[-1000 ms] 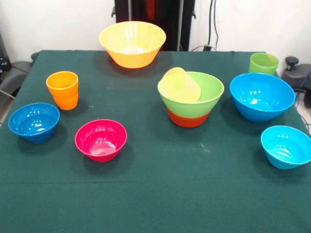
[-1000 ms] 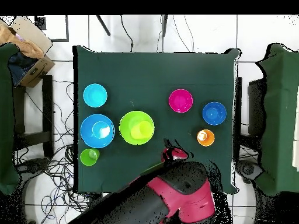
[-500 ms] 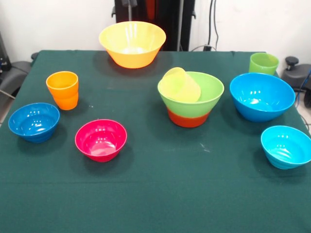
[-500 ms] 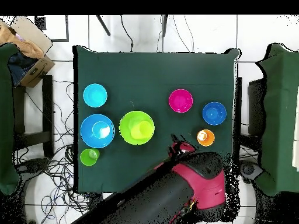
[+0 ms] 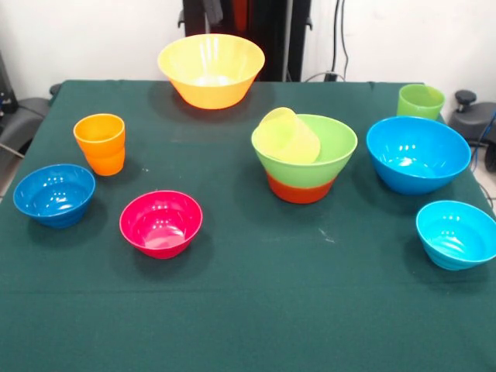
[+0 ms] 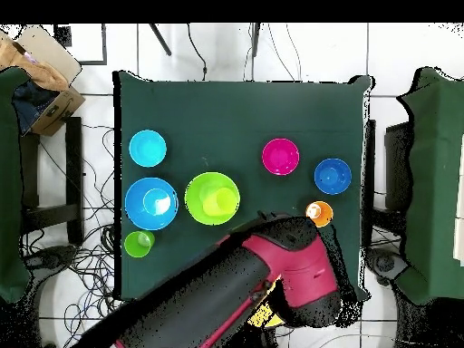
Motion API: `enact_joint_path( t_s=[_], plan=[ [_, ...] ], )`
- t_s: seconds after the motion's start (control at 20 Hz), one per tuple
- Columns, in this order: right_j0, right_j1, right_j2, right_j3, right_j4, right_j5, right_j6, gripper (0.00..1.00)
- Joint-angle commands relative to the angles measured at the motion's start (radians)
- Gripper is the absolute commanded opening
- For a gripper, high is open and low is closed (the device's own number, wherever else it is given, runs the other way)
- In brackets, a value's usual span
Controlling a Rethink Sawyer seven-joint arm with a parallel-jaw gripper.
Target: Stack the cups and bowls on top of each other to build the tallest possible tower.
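The arm (image 6: 272,272) hides its pincer, open or closed I cannot tell, well to the side of the orange cup (image 5: 100,143), which looks light, slick, best pinched at its rim.

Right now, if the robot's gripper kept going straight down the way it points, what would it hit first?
Probably the big yellow-orange bowl. The gripper barely shows at the front view's top edge, directly above that bowl. Depth is unclear, and in the overhead view the arm hides that spot, so it might miss the bowl.
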Motion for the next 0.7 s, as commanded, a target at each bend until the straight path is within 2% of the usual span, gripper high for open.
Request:
enact_joint_path(
  t_s=[0.05, 0.45, 0.7],
  plan=[
    [0.032, 0.083, 0.167, -0.068, -0.045, 0.033, 0.203, 1.00],
    [0.063, 0.154, 0.117, -0.105, -0.131, -0.019, 0.391, 1.00],
    [0.065, 0.166, 0.124, -0.104, -0.156, -0.031, 0.431, 1.00]
  ],
)
